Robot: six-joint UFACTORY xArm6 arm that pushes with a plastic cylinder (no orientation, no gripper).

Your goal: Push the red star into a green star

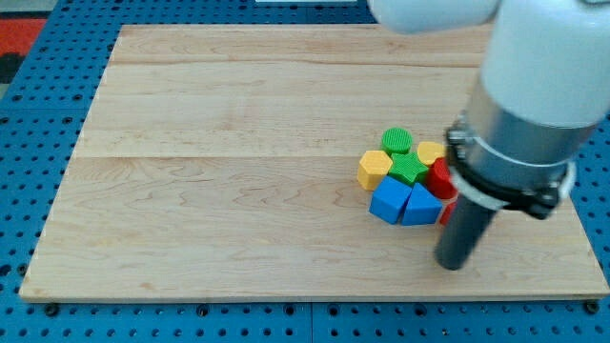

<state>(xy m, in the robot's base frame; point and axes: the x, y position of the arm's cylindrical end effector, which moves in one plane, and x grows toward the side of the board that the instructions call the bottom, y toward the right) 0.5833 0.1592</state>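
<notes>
Red star (439, 178) at the cluster's right edge, largely hidden behind the rod, apart from the green star (410, 170), no pincer fitted, the tip (452, 263) resting just below-right of the cluster, arm descending from the view's top right, yellow block (375, 168), green block (397, 141), another yellow block (430, 152), blue cube (389, 201) and blue triangular block (420, 205) packed together on the wooden surface (219, 171).

The big white-and-grey robot arm (524, 86), cut off by the view's top and right edges, hides most of the red block (440, 178), whose shape cannot be told, and part of a small yellow block (430, 152) behind it.
</notes>
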